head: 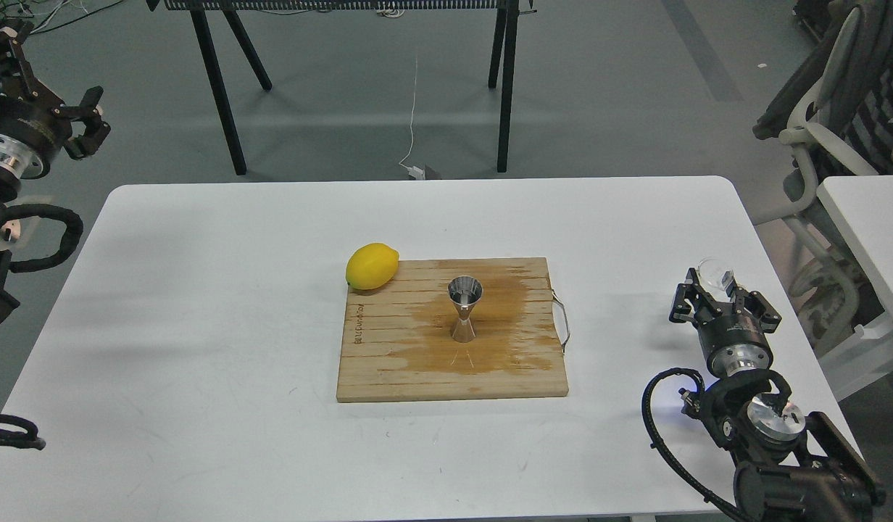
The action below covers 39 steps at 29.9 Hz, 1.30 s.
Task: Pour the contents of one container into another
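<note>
The steel jigger stands upright in the middle of a wooden board, on a wet stain. At the table's right side the tiny clear glass cup sits between the fingertips of my right gripper, which looks shut on it, low over the table and well to the right of the jigger. My left gripper hangs high at the far left, off the table, open and holding nothing.
A yellow lemon lies at the board's back left corner. A wire handle sticks out of the board's right side. The white table carries the board; a chair and a second table stand to the right.
</note>
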Each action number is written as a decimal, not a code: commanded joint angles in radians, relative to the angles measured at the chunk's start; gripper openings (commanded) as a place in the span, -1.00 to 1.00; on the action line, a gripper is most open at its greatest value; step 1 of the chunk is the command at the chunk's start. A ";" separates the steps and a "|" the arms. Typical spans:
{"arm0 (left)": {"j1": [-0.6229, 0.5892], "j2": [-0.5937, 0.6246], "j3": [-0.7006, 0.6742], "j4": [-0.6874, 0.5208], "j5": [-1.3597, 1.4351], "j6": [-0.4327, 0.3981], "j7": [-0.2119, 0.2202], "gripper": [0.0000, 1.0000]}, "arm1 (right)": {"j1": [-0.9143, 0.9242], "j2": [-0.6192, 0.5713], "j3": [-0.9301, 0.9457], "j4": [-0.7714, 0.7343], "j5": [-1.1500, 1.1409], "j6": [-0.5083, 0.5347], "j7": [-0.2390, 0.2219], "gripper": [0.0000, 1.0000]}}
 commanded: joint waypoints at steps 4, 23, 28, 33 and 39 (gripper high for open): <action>-0.001 0.000 0.002 0.000 0.000 0.000 0.001 1.00 | 0.028 0.013 -0.005 -0.029 -0.001 -0.036 0.013 -0.33; -0.001 0.002 0.002 0.000 0.000 0.000 0.001 1.00 | 0.062 0.013 -0.043 -0.071 -0.001 -0.098 0.024 -0.13; -0.001 0.003 0.002 0.000 0.000 0.000 0.001 1.00 | 0.062 0.013 -0.066 -0.073 -0.001 -0.098 0.025 0.07; -0.001 0.003 0.002 0.000 0.000 0.000 0.001 1.00 | 0.062 0.013 -0.066 -0.073 -0.001 -0.099 0.028 0.50; -0.001 0.008 0.002 -0.002 0.000 0.000 0.001 1.00 | 0.064 0.013 -0.068 -0.067 -0.001 -0.099 0.031 0.60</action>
